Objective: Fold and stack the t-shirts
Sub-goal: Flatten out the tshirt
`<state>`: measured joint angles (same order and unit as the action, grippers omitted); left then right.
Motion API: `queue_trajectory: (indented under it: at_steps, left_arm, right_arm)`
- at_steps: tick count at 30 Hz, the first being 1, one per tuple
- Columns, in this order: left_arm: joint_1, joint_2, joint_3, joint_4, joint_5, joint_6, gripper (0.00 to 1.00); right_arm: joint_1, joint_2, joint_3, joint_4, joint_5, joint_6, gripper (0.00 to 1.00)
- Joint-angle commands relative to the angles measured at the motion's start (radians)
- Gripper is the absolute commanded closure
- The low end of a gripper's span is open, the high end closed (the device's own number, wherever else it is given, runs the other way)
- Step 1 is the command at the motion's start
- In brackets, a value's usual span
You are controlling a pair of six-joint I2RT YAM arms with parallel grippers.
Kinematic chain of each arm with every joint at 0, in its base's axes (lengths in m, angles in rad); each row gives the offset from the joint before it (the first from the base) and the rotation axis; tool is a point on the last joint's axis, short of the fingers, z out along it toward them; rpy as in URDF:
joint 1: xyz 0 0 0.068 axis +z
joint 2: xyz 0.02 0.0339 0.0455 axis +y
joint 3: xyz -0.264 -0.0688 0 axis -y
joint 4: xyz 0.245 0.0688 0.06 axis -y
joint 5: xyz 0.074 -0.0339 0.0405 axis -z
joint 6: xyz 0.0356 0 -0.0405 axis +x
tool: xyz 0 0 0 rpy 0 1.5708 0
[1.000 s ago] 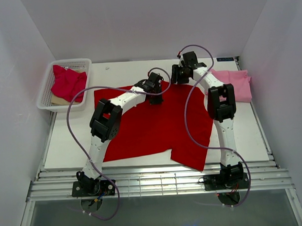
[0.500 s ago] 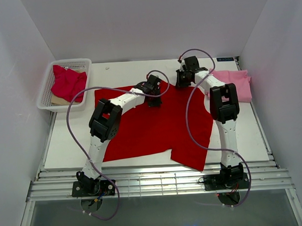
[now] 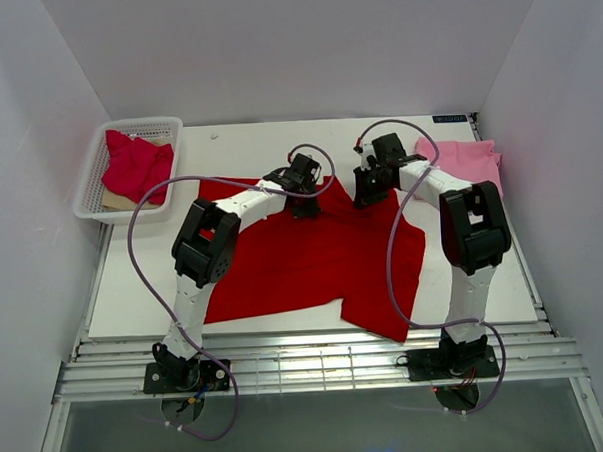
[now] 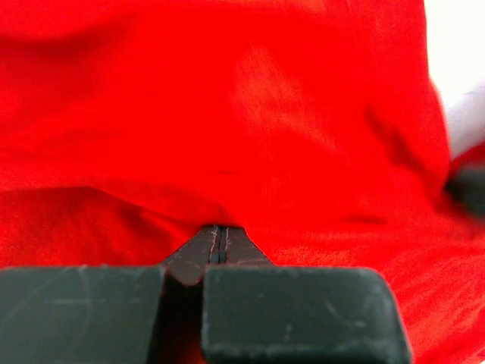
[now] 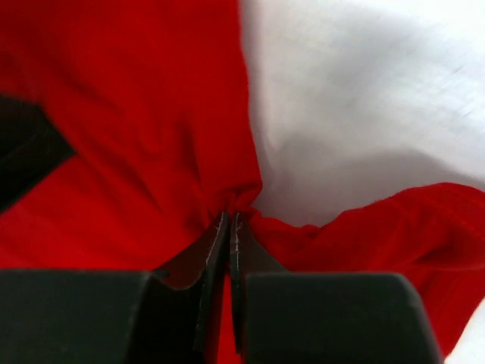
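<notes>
left gripper (image 4: pixel 220 233) pinching far edge of bright red t-shirt (image 3: pixel 313 256) | right gripper (image 5: pixel 229 221) pinching same edge, seemingly near collar | shirt body spreads on worktop (image 3: pixel 248 143) toward 6 o'clock of both

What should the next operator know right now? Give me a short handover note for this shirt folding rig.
Left tool: shut, pinching the red shirt near its far edge.
Right tool: shut, pinching the same far edge further right.
Red shirt: spread on the table, not yet folded.
Pink shirt: compact bundle at the far right, seemingly folded.
Darker red shirt: crumpled in the basket, far left.
Done: both tools have a grip.
Left: fold the red shirt, fold the basket one, stack all three.
</notes>
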<state>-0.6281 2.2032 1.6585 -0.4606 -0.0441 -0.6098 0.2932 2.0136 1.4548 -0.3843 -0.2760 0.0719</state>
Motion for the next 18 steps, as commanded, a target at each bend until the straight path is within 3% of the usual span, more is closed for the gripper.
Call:
queue_trajectory:
  at_steps: [1,7,10,14,18]
  left_arm:
    - [0.002,-0.082,-0.028,-0.003,-0.008,-0.015,1.00]
    - [0.002,-0.095,-0.048,0.002,-0.020,-0.021,1.00]
    - [0.002,-0.103,-0.057,0.004,-0.019,-0.027,1.00]
    - [0.002,-0.122,-0.072,0.007,-0.013,-0.034,1.00]
    - [0.002,-0.163,-0.115,0.014,-0.016,-0.045,1.00]
  right_arm:
    - [0.037,-0.105,-0.082,-0.045,-0.034,-0.049,0.92]
    - [0.107,-0.183,-0.158,-0.145,-0.042,-0.066,0.92]
    - [0.135,-0.245,-0.211,-0.117,-0.043,-0.050,0.91]
    - [0.135,-0.253,-0.174,-0.071,0.052,-0.005,0.71]
    - [0.127,-0.126,-0.007,-0.070,0.127,0.049,0.67]
